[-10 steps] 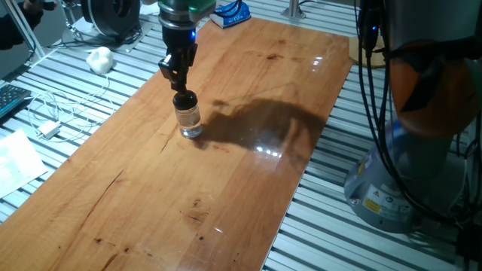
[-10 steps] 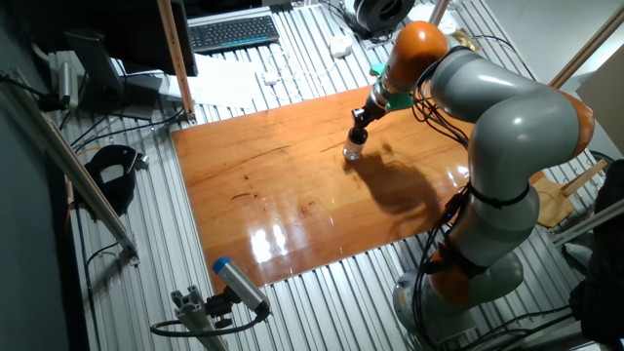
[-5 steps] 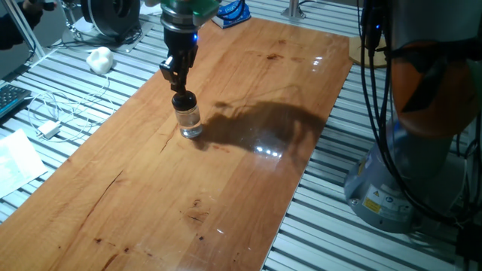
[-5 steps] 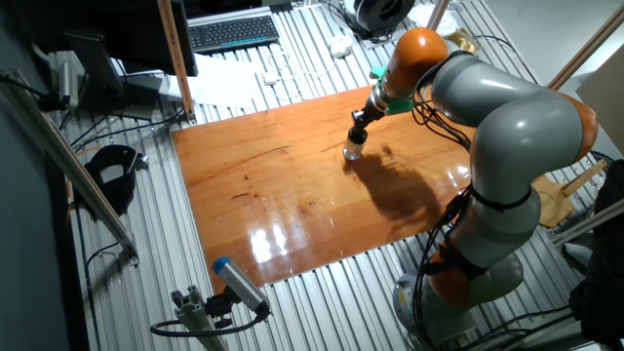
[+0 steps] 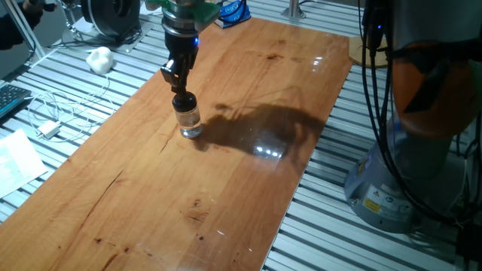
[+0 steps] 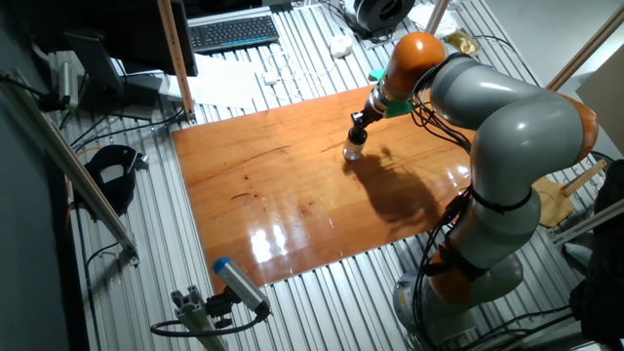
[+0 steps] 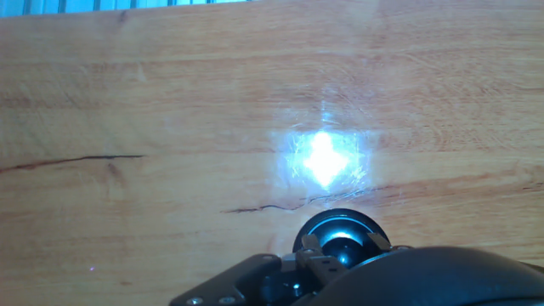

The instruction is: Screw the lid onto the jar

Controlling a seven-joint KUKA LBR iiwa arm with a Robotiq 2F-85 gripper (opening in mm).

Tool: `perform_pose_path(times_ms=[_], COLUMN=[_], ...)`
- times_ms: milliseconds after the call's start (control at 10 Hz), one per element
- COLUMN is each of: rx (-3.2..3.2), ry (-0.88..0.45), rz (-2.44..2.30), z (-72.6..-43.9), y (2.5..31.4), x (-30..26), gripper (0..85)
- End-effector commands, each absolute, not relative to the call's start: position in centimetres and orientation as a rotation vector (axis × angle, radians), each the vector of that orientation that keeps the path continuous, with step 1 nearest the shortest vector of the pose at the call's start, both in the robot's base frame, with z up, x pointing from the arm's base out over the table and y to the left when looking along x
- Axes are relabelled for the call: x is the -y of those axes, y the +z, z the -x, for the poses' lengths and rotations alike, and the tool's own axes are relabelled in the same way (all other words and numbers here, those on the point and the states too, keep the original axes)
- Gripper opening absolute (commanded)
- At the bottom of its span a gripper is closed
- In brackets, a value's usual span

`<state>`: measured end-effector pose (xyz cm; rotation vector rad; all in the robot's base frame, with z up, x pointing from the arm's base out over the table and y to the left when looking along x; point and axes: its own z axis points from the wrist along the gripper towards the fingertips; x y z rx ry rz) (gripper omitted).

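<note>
The gripper is seen pointing straight down over the wooden table, its black fingers drawn close together just above the lid. Whether the fingertips are pinching the lid's knob or only touching it cannot be told from either fixed view. In the hand view the fingertips are seen at the bottom edge, set on either side of the round black lid, but contact is not clearly shown there either.

The lid is seated on top of the jar, which stands upright on the table. The jar is clear glass, and its thick base is resting on the wood. In the other fixed view the jar is found toward the far side of the table, directly beneath the gripper.

From the jar, a dark shadow is cast across the wood toward 3 o'clock in the first fixed view. A bright glare spot is seen on the wood at 12 o'clock from the lid in the hand view. A white cable lies off the table at 9 o'clock, and a keyboard is seen beyond the table's far edge.
</note>
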<state>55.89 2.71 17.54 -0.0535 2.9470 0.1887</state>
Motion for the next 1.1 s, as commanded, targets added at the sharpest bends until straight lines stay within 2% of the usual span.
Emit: perform_pose_path(times_ms=[0, 900, 1000], rx=[-2.946, -2.957, -2.957], ry=[0.184, 0.135, 0.129], rz=[0.051, 0.014, 0.003], z=[-55.89, -55.82, -55.81], y=[17.51, 17.24, 17.23], x=[-2.74, -2.64, -2.68], gripper=[0.0, 0.0, 17.0])
